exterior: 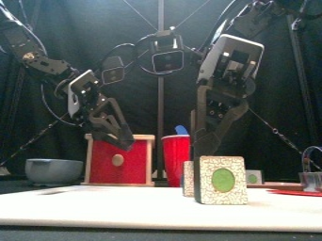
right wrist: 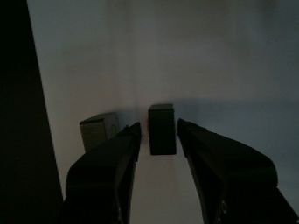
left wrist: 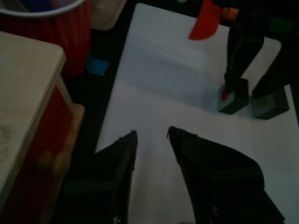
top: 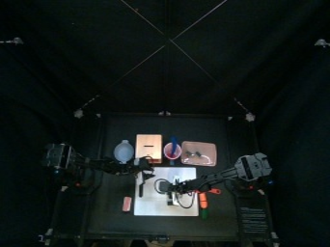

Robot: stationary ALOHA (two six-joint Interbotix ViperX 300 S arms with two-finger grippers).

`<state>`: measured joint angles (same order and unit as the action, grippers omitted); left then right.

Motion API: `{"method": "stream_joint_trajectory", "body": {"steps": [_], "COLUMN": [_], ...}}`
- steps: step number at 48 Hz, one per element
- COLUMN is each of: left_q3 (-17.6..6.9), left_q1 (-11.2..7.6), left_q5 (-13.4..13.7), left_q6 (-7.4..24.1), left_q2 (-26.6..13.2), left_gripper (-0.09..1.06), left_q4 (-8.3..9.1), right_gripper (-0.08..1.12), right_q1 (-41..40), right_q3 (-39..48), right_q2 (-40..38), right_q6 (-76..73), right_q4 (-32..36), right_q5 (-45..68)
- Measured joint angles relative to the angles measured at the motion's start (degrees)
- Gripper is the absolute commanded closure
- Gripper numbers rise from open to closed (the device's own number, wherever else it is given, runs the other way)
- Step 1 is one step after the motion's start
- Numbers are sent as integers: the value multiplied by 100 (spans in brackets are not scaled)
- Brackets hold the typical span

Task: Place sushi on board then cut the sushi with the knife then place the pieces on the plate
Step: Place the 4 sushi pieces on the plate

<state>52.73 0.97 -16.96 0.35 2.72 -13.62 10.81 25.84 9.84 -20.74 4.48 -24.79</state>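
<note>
Your right gripper (right wrist: 158,131) hangs open over 1 sushi piece (right wrist: 163,121) on the board (right wrist: 176,52), so drop straight down and squeeze softly; your left gripper (left wrist: 152,133) is open and empty

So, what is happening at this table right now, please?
The toy sushi is already cut: two pieces stand on the white cutting board. The right gripper is down over one piece, jaws on either side with a small gap showing, so it seems not gripped yet. The left gripper hovers open over the board, near the wooden box. The red knife lies by the board's right edge, and the pink tray waits behind the board.
</note>
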Motion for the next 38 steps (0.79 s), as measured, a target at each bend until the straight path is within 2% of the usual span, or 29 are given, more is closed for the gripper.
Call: {"method": "stream_joint_trajectory", "body": {"steps": [7,18,23,28,38], "left_q3": [0,0,0,0,9], "left_q1": [0,0,-9,-9,-9], "left_q5": [0,0,0,0,0], "left_q6": [-9,0,0,0,0], "left_q2": [0,0,0,0,0], "left_gripper": [21,21,21,21,21], "left_q4": [0,0,0,0,9], "right_gripper": [30,46,47,46,46], "right_q1": [-9,-44,-132,-325,-993], "right_q3": [-26,-79,-44,176,914], "right_q2": [176,299,255,-9,-1072], "right_q6": [-35,-70,-79,-79,-105], "right_q4": [105,167,141,-26,-264], "right_q5": [0,-79,-114,-158,-360]}}
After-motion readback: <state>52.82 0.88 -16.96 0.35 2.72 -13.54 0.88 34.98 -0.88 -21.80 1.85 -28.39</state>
